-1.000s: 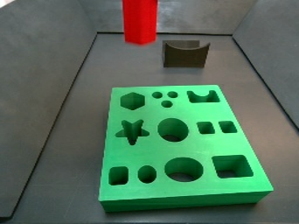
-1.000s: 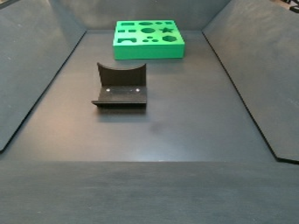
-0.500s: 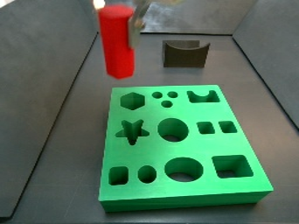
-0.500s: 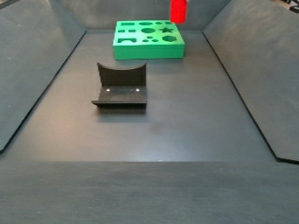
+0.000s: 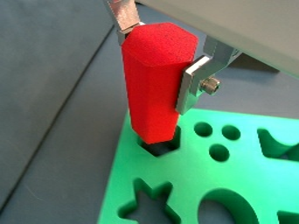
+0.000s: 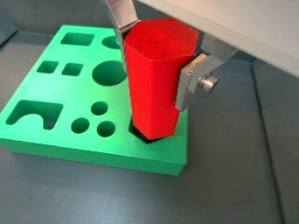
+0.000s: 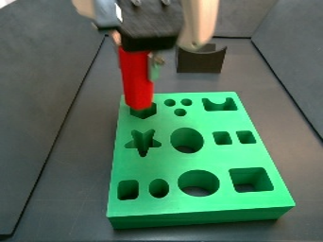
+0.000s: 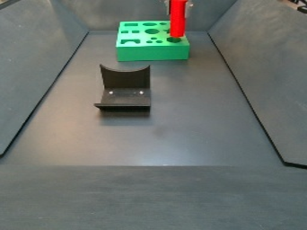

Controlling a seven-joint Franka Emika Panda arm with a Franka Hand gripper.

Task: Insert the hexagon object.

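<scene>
The hexagon object (image 7: 135,77) is a tall bright red hexagonal peg, held upright in my gripper (image 7: 142,40). The silver fingers (image 5: 194,80) are shut on its upper sides. It shows in both wrist views (image 6: 158,83) and small in a side view (image 8: 177,18). Its lower end stands at the mouth of the hexagonal hole in a corner of the green board (image 7: 202,161), and the dark hole rim (image 5: 158,146) shows around its foot. How deep it sits I cannot tell. The board also shows in other views (image 6: 65,92) (image 8: 146,43).
The board has several other cut-outs: a star (image 7: 143,142), circles, squares and a curved notch (image 7: 220,102). The dark fixture (image 8: 124,90) stands on the floor apart from the board and shows behind it in a side view (image 7: 199,60). Dark sloping walls enclose the floor.
The gripper has come down with the red peg from above the board's far left. The peg's foot now stands at the hexagonal hole.
</scene>
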